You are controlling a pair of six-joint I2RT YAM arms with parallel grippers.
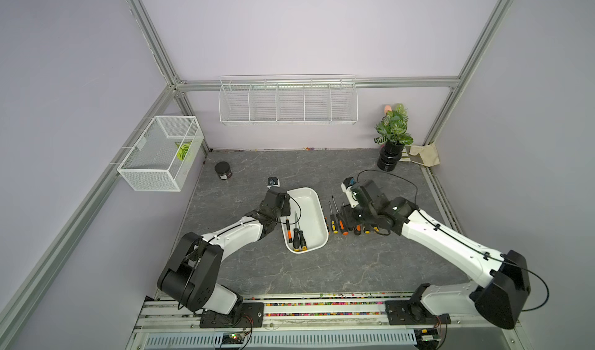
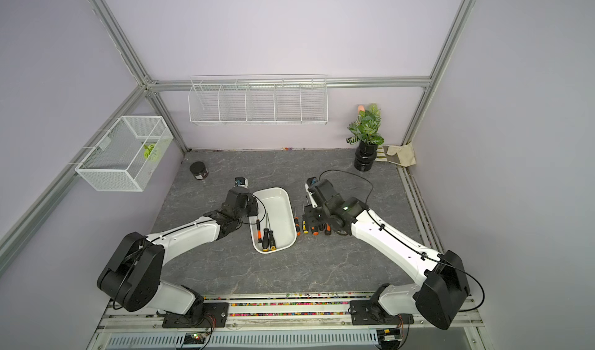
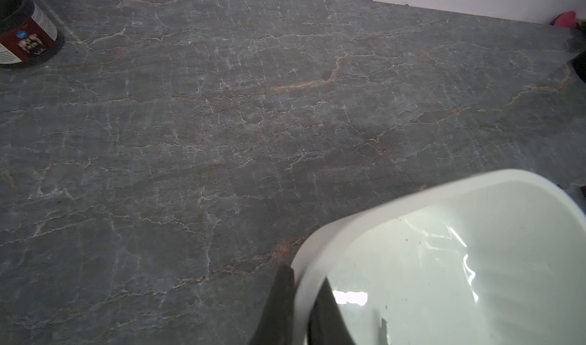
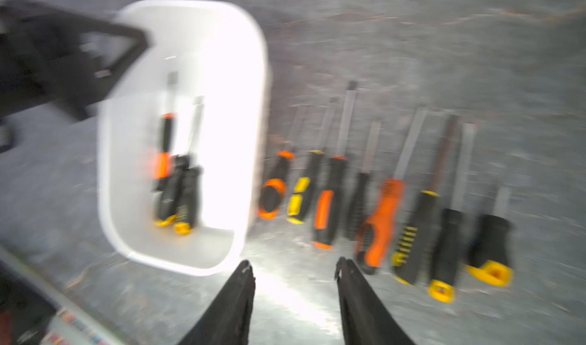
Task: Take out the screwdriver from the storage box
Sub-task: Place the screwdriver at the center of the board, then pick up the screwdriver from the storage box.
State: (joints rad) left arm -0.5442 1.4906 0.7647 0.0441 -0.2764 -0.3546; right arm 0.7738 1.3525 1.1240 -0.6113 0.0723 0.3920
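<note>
The storage box (image 1: 309, 207) (image 2: 279, 208) is a shallow white tub in the middle of the grey table. Three screwdrivers (image 1: 296, 235) (image 2: 266, 235) (image 4: 177, 181) with black, orange and yellow handles lie at its near end. My left gripper (image 3: 306, 276) (image 1: 284, 215) is shut on the box's left rim (image 3: 412, 197), with one finger outside the wall and one inside. My right gripper (image 4: 293, 264) stands open and holds nothing, low over the table just right of the box (image 4: 228, 73). Several more screwdrivers (image 1: 335, 224) (image 4: 380, 207) lie side by side on the table there.
A black jar (image 1: 223, 170) stands at the back left. A potted plant (image 1: 393, 132) and a cloth bag (image 1: 423, 154) are at the back right. A wire-mesh basket (image 1: 161, 152) hangs on the left wall and a wire rack (image 1: 287, 102) on the back wall.
</note>
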